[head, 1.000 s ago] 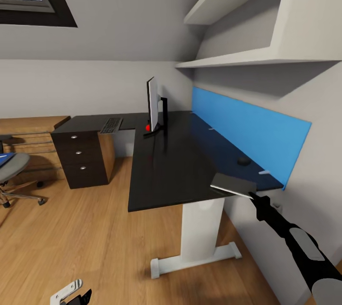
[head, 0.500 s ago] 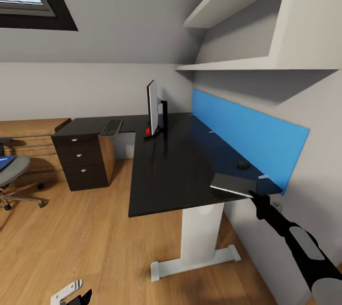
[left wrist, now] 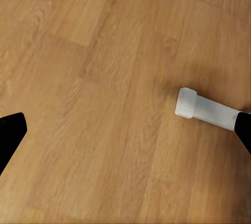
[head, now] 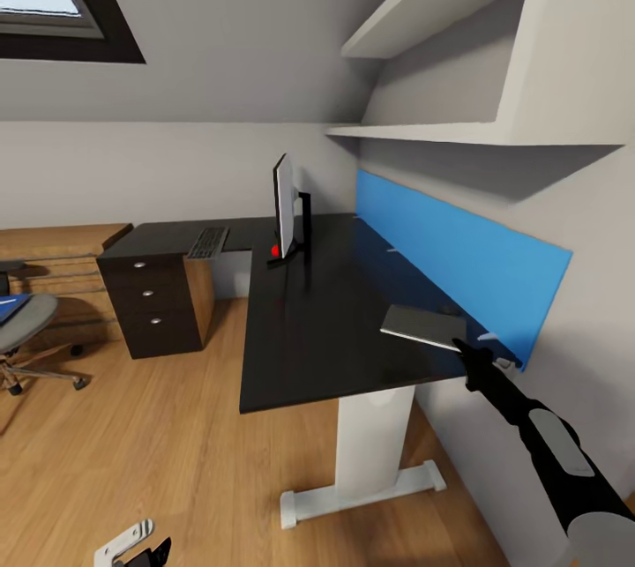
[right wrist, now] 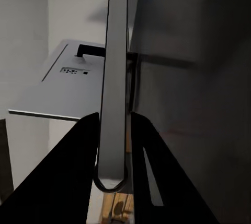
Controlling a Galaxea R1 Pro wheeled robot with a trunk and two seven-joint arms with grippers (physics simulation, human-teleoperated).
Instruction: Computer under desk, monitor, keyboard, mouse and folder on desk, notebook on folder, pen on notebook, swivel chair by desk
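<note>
My right gripper (head: 459, 345) is shut on the edge of a thin grey notebook (head: 422, 326), holding it flat just above the near right end of the black desk (head: 309, 320). In the right wrist view the black fingers (right wrist: 78, 151) clamp the notebook's rim (right wrist: 112, 104). The monitor (head: 284, 205) stands edge-on at the desk's middle, a small red thing (head: 275, 249) at its foot. The keyboard (head: 208, 242) lies on the desk's left wing. The swivel chair (head: 26, 320) at far left carries the blue folder (head: 11, 307). My left gripper (left wrist: 125, 135) hangs open over the floor.
A dark drawer unit (head: 154, 302) stands under the desk's left wing. A blue panel (head: 450, 258) runs along the wall behind the desk, with white shelves (head: 441, 11) above. The desk's white leg (head: 366, 443) and foot (left wrist: 209, 110) rest on the wooden floor.
My right gripper has carried the notebook further in over the desk, toward the blue panel, covering the spot where a small dark mouse showed. The view has tilted slightly.
</note>
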